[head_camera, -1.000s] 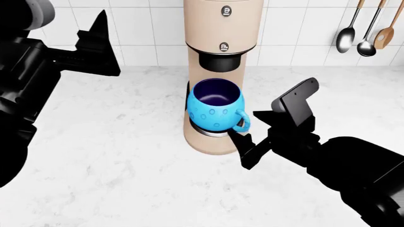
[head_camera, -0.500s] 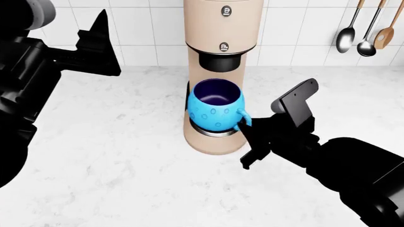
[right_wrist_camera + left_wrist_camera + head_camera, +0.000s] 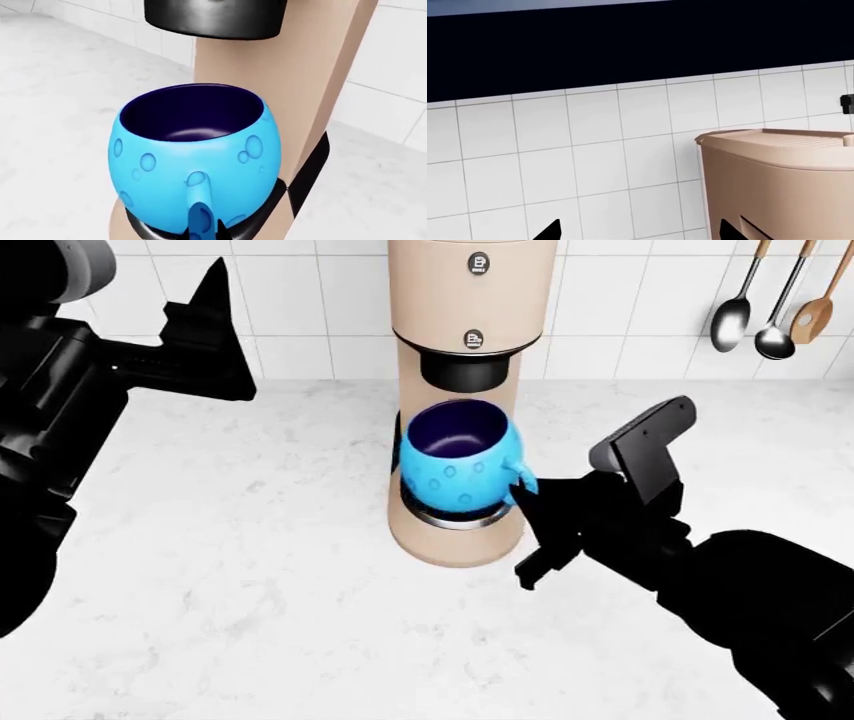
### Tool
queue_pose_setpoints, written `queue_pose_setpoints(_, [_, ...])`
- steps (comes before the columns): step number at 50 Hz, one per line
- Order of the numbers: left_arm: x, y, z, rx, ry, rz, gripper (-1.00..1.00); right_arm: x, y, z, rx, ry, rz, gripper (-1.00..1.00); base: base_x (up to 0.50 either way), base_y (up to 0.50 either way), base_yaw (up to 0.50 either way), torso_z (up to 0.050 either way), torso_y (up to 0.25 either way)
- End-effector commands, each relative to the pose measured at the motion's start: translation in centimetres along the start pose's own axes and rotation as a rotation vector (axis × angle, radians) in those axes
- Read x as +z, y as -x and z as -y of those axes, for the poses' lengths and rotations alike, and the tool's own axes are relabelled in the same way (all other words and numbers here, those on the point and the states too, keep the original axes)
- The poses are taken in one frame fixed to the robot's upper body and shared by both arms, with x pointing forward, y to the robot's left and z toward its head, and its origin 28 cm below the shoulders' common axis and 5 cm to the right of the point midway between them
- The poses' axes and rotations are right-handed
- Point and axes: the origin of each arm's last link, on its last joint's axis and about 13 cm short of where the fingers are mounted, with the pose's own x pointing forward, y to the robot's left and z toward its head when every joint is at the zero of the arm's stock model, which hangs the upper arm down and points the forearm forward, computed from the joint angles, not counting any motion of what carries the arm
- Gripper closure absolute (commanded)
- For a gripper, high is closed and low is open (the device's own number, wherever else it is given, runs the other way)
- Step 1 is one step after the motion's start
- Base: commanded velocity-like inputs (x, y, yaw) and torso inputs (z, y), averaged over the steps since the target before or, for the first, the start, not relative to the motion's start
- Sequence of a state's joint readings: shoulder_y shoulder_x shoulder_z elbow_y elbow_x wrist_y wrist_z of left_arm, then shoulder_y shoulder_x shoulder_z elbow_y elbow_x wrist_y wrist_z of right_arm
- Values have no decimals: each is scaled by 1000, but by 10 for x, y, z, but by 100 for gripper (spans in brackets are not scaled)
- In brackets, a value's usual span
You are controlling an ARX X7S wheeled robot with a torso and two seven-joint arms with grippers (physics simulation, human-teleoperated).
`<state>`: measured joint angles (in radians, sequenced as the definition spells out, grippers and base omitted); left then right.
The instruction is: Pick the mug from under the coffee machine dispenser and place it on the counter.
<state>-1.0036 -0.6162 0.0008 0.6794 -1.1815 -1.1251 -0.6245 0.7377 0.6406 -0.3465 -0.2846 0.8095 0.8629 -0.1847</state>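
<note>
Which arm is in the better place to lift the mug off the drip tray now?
The right one. The right gripper is at the mug handle, while the left gripper is raised far to the side.

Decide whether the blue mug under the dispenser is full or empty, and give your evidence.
Empty. The mug shows its bare dark navy inside down to the bottom in the right wrist view, with no liquid surface, and nothing pours from the black nozzle above it.

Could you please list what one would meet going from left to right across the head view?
Left claw → mug beneath the coffee machine dispenser → right claw at the mug's handle → hanging spoons on the tiled wall.
</note>
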Motion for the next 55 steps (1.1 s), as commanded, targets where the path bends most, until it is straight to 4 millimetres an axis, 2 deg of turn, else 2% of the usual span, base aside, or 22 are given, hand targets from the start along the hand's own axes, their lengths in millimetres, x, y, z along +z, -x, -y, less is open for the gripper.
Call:
queue_pose_setpoints(1, [0,0,1,-2,0,2,-100,12,11,1,-47,24,84,100,0,0,0,0,0])
queue_pose_setpoints(27, [3,1,0,-7,5,19,-100,13,41,-7,-123,38,91,100,0,0,0,0,0])
queue_pose_setpoints(45, [3,-3,2,-18,5,19,-100,15,71,-11,-246,58,150,100,0,0,0,0,0])
queue_pose_setpoints(55, [3,-4,3,-25,5,21,-100,20,77,-8,-357,101,221,100,0,0,0,0,0])
